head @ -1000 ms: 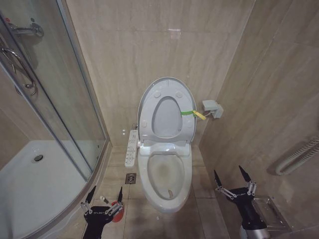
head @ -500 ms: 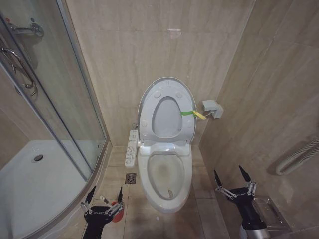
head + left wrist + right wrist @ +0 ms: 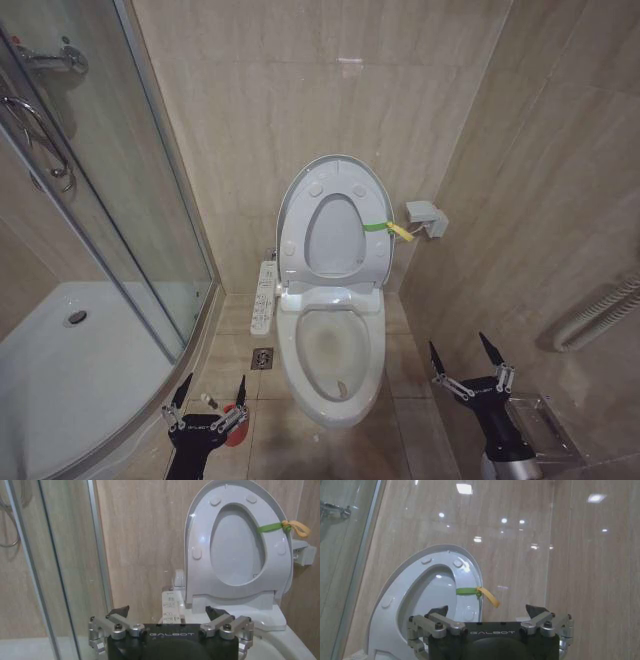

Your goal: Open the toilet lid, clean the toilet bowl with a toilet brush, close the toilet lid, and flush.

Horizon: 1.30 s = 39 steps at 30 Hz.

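Now you see the toilet lid upright at twelve o'clock, above the stained toilet bowl. Your left gripper hangs spread and empty at seven o'clock; your right gripper, likewise spread, at four o'clock.

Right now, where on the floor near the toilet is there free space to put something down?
Bare tiles lie in front of the toilet bowl, between the left pincer and the right pincer. A narrow strip lies right of the bowl, up to the side wall. The left is crowded: a floor drain, a red cup and the shower tray.
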{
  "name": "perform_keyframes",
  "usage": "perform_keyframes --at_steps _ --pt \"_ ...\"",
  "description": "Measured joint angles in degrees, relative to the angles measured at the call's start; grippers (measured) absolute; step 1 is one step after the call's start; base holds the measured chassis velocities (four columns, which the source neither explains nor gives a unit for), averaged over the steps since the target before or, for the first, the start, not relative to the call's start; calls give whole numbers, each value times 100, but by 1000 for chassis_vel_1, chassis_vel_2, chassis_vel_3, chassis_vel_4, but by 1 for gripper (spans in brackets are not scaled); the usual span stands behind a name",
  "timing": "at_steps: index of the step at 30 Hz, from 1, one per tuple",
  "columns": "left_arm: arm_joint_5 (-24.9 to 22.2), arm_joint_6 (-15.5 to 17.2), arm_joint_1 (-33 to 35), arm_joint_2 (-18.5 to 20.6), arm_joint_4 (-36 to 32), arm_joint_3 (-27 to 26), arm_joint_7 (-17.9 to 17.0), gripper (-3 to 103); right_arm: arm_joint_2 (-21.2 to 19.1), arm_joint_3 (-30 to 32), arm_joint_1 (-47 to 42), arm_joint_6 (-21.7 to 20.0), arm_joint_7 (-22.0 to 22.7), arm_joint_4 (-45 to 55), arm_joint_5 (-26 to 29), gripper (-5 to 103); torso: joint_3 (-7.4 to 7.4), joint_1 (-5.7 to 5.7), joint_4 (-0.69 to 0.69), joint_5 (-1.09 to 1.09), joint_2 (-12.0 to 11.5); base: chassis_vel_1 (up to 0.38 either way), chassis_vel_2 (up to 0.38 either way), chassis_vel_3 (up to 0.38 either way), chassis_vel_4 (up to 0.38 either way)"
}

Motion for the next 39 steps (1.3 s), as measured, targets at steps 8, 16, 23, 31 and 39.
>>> perform_keyframes --at_steps 8,16,23,31,39 --pt "0 0 0 0 0 0 0 99 0 0 0 0 0 0 0 100 0 0 0 0 0 0 0 0 0" --pt "0 0 0 0 0 0 0 99 0 0 0 0 0 0 0 100 0 0 0 0 0 0 0 0 0" --pt "0 0 0 0 0 0 0 99 0 0 0 0 0 0 0 100 0 0 0 0 0 0 0 0 0" --pt "0 0 0 0 0 0 0 99 0 1 0 0 0 0 0 100 0 0 0 0 0 0 0 0 0" --pt "0 0 0 0 0 0 0 99 0 0 0 0 0 0 0 100 0 0 0 0 0 0 0 0 0"
